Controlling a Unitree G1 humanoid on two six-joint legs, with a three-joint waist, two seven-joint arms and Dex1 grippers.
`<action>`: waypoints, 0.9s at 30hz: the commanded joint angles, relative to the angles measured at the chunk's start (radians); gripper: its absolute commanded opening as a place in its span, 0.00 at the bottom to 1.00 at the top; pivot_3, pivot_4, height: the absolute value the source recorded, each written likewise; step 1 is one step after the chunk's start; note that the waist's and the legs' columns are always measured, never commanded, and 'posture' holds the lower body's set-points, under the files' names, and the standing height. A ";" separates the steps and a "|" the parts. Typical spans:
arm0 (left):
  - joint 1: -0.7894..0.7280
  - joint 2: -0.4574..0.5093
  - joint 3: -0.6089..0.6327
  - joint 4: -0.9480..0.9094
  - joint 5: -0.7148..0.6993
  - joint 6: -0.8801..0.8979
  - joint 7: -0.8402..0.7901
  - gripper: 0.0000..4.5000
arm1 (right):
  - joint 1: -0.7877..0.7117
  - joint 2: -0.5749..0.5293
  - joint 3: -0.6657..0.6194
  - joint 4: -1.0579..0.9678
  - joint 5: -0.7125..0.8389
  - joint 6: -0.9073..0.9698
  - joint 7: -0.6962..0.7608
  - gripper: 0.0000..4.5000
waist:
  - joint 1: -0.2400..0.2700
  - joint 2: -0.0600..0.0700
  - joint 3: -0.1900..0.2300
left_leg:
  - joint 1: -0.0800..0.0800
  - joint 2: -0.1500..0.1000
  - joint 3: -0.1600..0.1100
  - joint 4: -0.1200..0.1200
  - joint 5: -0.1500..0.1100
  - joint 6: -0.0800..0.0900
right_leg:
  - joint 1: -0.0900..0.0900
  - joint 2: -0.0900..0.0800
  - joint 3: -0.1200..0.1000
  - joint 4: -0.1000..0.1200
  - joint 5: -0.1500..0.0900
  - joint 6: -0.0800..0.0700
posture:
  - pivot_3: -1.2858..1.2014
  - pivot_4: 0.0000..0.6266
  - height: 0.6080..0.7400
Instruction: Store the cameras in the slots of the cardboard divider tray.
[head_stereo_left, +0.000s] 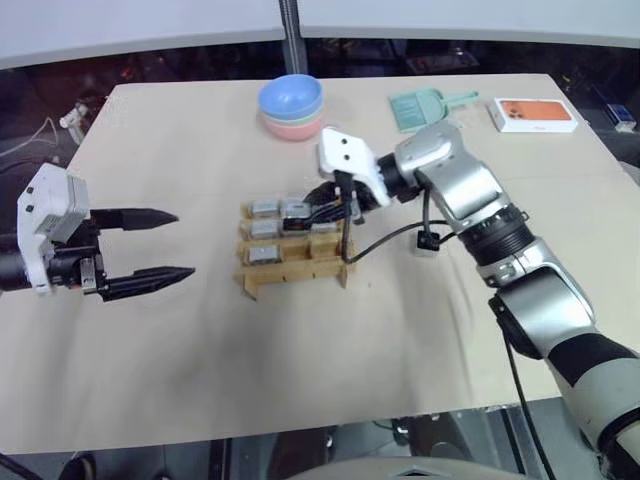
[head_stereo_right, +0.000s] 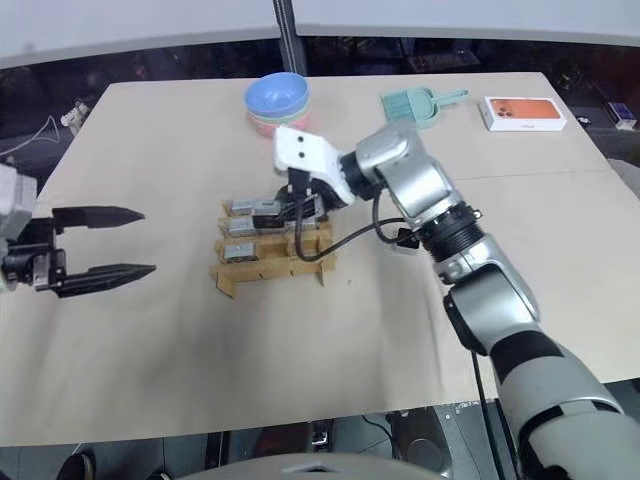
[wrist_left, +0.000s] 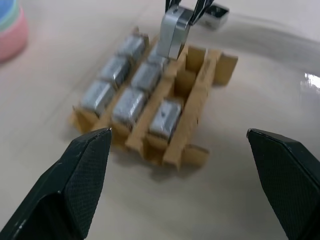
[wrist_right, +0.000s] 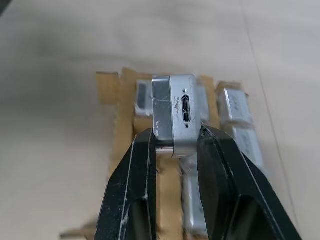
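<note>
Hanging just above the low brown cardboard divider tray, the right tool is clamped on a small boxy silver-grey camera, gripping it by its two broad faces with the port end facing the wrist. That is the relation the coming move seems to turn on: the held camera stands on end over the tray's far right part, where the left wrist view shows two compartments in the right-hand row with nothing in them, and its long axis points roughly down into the grid. The drop probably needs the block squared with the dividers first, since it looks slightly turned against them.

Seven other silver-grey cameras already lie in slots: the left and middle rows full, and one in the near slot of the right row. One more small silver camera lies on the surface just right of the tray, beside the right arm's cable.

The left tool hovers well apart from the tray, toward the surface's left edge, its two black fingers spread wide with nothing between them; the right arm is plainly the nearer.

The surface is a pale beige tabletop. Near its far edge sit stacked blue and pink bowls, a flat mint-green dustpan and, toward the far right corner, a white-and-orange phone box. Beyond the far edge the room is dark.
</note>
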 joint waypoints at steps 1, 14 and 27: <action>0.017 0.025 0.038 -0.005 0.040 -0.044 -0.009 1.00 | -0.005 0.010 0.032 -0.037 -0.020 0.010 -0.011 0.14 | -0.002 0.000 0.000 | 0.000 0.000 0.000 0.000 0.000 0.000 | 0.000 0.000 0.000 0.000 0.000 0.000 | 0.52 0.24 1.00; -0.011 0.004 0.024 0.002 0.007 -0.032 -0.015 1.00 | 0.032 0.034 0.094 -0.004 -0.065 0.023 -0.051 0.14 | -0.004 0.000 0.000 | 0.000 0.000 0.000 0.000 0.000 -0.001 | 0.000 0.000 -0.001 0.001 0.000 0.000 | 0.52 0.24 1.00; -0.014 0.005 0.012 0.012 0.018 -0.046 -0.024 1.00 | 0.038 0.052 0.142 0.071 -0.122 -0.008 -0.046 0.14 | -0.004 0.000 0.000 | 0.002 0.000 0.000 0.000 0.000 -0.001 | 0.001 0.000 -0.001 0.001 0.000 -0.001 | 0.52 0.24 1.00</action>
